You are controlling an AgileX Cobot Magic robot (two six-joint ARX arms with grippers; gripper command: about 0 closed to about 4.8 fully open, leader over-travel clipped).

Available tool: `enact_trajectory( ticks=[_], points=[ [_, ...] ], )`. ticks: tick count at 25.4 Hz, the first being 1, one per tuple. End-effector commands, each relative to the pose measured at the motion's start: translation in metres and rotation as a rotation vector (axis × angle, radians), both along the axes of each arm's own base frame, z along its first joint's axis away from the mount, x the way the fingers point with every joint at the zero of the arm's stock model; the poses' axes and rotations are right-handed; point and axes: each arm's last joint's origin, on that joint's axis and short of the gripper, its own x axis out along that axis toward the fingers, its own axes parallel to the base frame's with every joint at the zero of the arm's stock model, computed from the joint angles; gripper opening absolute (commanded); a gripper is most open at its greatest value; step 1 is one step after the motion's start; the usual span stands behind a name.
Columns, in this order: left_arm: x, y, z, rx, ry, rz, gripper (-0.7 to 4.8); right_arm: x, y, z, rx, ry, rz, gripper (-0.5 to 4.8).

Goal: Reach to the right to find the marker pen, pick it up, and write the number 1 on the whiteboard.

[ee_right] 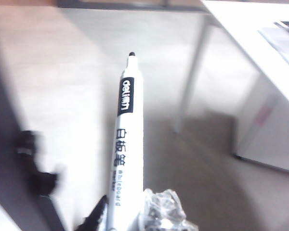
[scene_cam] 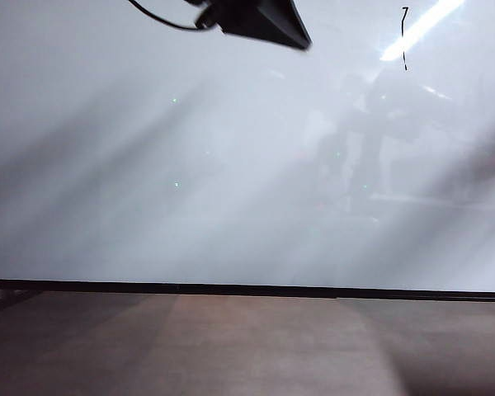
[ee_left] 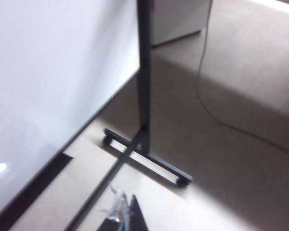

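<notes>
On my exterior view the large glossy white whiteboard point(scene_cam: 190, 165) fills nearly the whole picture, its thin black lower edge running above a brown surface point(scene_cam: 247, 346). Near the board's upper right I see the number 1 point(scene_cam: 405, 37), a short thin black stroke with a small hook at the top, just beside a bright streak of reflected light. A wide black wedge-shaped part with a cable point(scene_cam: 260, 18) pokes in at the top, left of the middle; I cannot tell from here which arm it belongs to.

My right wrist view shows the right gripper point(ee_right: 127, 219) closed on the marker pen point(ee_right: 126, 144), a white barrel with a black label and a small black tip. The pen stands out from the fingers with its tip uncapped and pointing away over a pale floor, touching nothing. One finger point(ee_right: 94, 216) is dark, and the other is wrapped in crinkled clear material.

In my left wrist view only a sliver of the left gripper point(ee_left: 127, 216) shows at the frame's edge, and I cannot tell how its jaws stand. Beyond it I see the whiteboard point(ee_left: 53, 86) at a slant and its dark metal stand point(ee_left: 143, 72) with a crossbar foot on the floor.
</notes>
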Motion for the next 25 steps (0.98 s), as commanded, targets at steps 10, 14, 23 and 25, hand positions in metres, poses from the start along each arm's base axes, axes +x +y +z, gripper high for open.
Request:
enact_trajectory(
  ticks=[10,14,23,25],
  points=[
    [-0.101,0.167,0.089,-0.196,-0.195,0.491,-0.05,-0.117,0.113,0.087,0.035,-0.239,0.218,-0.06],
    [-0.159,0.195,0.07,-0.233,-0.274,0.571,-0.05,-0.142,0.174,0.089,0.069,-0.256,0.423,-0.06],
    [-0.209,0.217,0.023,-0.373,-0.327,0.722,-0.05,-0.185,0.228,0.088,0.065,-0.316,0.636,-0.06],
    [-0.213,0.218,0.01,-0.401,-0.354,0.703,-0.05,-0.198,0.235,0.083,0.038,-0.348,0.68,-0.06]
  ],
)
